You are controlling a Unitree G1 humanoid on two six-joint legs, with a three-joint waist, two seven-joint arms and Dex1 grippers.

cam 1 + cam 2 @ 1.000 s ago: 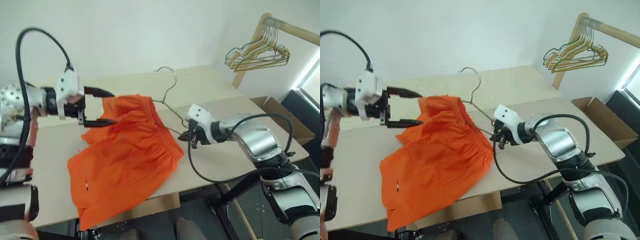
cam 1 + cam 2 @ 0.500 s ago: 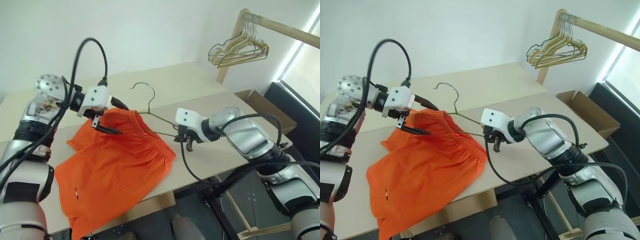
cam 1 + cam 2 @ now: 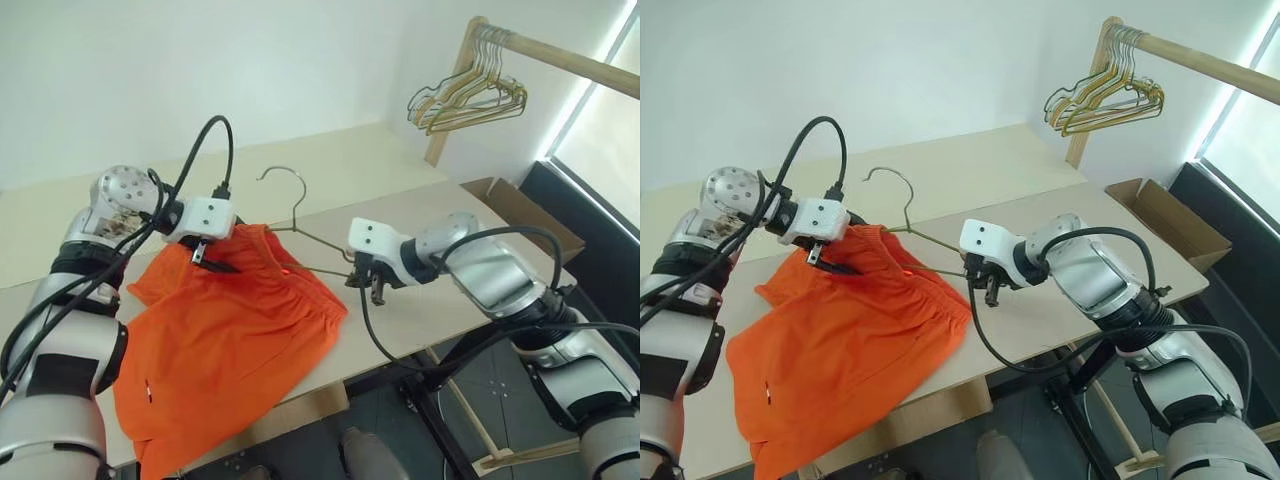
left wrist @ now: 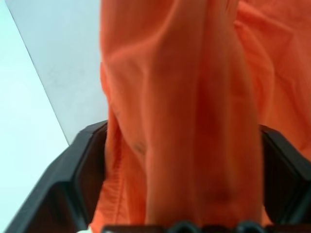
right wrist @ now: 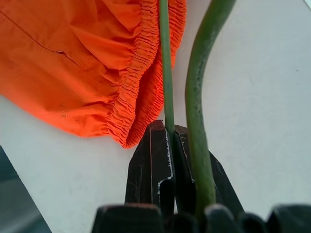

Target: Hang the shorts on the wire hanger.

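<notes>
On the tabletop (image 3: 420, 300) my right pincer (image 5: 167, 145) pinches the wire hanger (image 3: 300, 215) — my left pincer (image 3: 222, 262), fingers apart, straddles the shorts (image 3: 230, 340).

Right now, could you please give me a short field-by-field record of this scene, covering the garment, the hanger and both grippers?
shorts: orange, spread on the table, waistband end raised towards the hanger
wire hanger: thin greenish wire, hook pointing away from the robot, one end reaching into the shorts
left gripper: at the upper edge of the shorts, fabric bunched between its fingers; not clear whether it is clamped
right gripper: shut on the wire hanger
rack: bunch of spare hangers, behind the table on the right
</notes>
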